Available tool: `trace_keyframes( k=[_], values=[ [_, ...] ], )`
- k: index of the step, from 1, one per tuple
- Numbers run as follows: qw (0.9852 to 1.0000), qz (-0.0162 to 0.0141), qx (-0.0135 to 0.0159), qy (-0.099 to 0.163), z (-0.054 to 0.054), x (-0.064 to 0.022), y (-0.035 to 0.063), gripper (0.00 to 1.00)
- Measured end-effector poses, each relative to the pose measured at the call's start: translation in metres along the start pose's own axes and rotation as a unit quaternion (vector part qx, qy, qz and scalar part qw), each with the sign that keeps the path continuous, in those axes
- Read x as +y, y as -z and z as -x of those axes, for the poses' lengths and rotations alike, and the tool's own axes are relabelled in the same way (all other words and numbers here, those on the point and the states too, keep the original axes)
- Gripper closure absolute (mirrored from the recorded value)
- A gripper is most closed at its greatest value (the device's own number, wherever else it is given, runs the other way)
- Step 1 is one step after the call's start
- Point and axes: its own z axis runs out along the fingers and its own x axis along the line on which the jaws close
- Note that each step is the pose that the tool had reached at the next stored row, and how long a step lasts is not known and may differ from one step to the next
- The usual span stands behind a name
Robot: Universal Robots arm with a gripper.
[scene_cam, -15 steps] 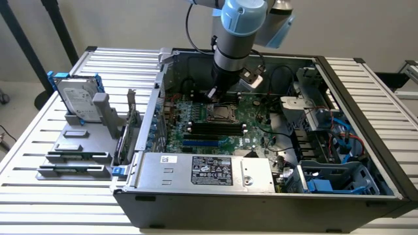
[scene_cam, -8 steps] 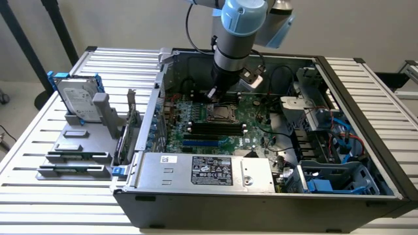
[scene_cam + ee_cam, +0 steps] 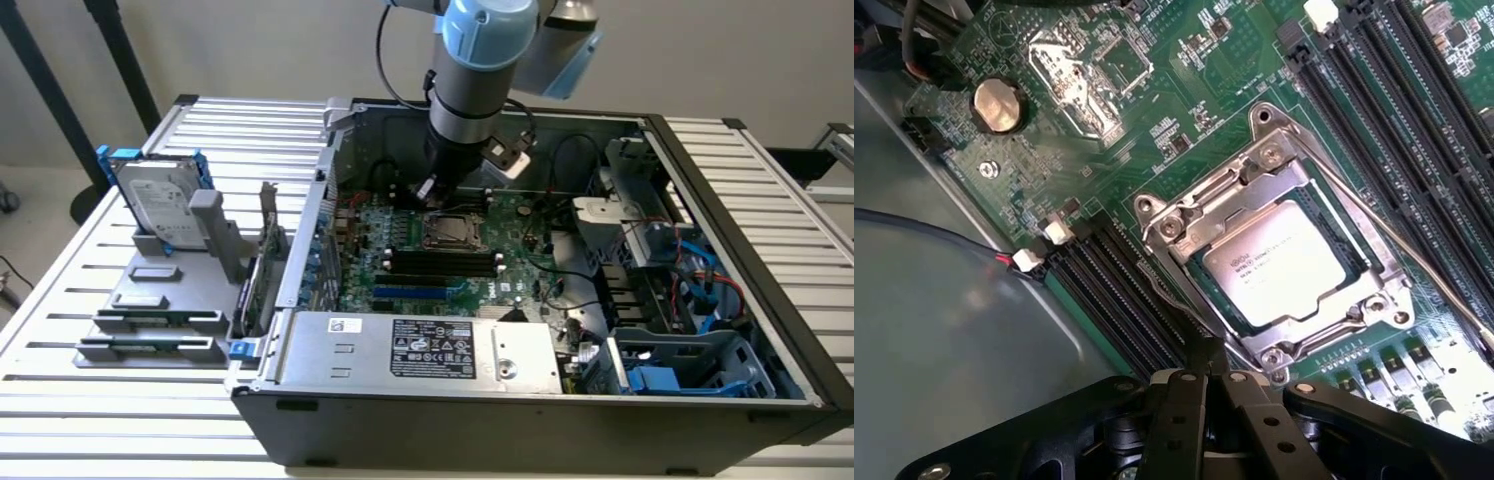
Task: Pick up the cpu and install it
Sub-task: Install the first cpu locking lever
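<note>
Silvery square cpu (image 3: 1291,262) sits in metal socket frame (image 3: 1167,226); light, stiff, fragile, so grab by edges. Black gripper (image 3: 1204,375) pinched closed, empty.

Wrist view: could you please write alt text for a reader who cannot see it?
A silvery cpu sits inside the metal socket frame on a green motherboard, not held by anything. The shut black claw hangs just beside the socket. Black memory slots run along both sides of the socket, and a round coin battery lies farther off.
</note>
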Motion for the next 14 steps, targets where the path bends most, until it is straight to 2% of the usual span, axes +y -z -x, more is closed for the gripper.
trace_keyframes(
  k=[14],
  values=[
    [1.0000,-0.0005,-0.0003,0.000,-0.0012,0.0027,-0.0023,0.89]
  ],
)
